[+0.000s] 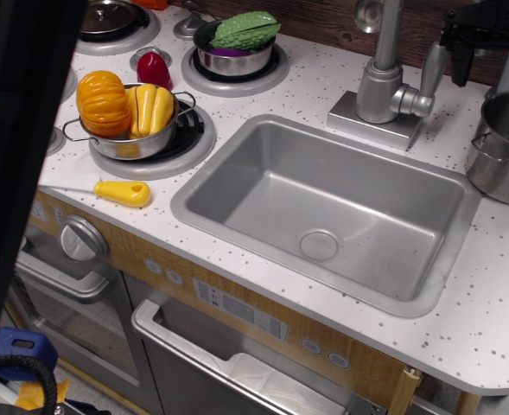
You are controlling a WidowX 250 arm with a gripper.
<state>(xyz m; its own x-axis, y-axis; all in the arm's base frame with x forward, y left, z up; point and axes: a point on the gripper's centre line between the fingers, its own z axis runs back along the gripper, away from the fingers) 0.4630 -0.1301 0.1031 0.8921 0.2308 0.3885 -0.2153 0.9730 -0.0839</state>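
Note:
My black gripper [496,59] hangs at the top right corner, partly cut off by the frame. Its jaws stand wide apart and open, with nothing between them. Just below it, a silver pot [503,149] stands on the white speckled counter at the right edge, and the gripper does not touch it. The chrome faucet [384,73] rises just to the gripper's left, behind the steel sink [254,186], which holds nothing.
On the stove at left, a steel pot [142,143] holds an orange pumpkin [103,102] and a yellow pepper [152,107]. A yellow-handled knife [120,192] lies near the front edge. Further back are a red pepper [153,69] and a pan with a green gourd [244,30]. A dark blurred shape [12,173] blocks the left side.

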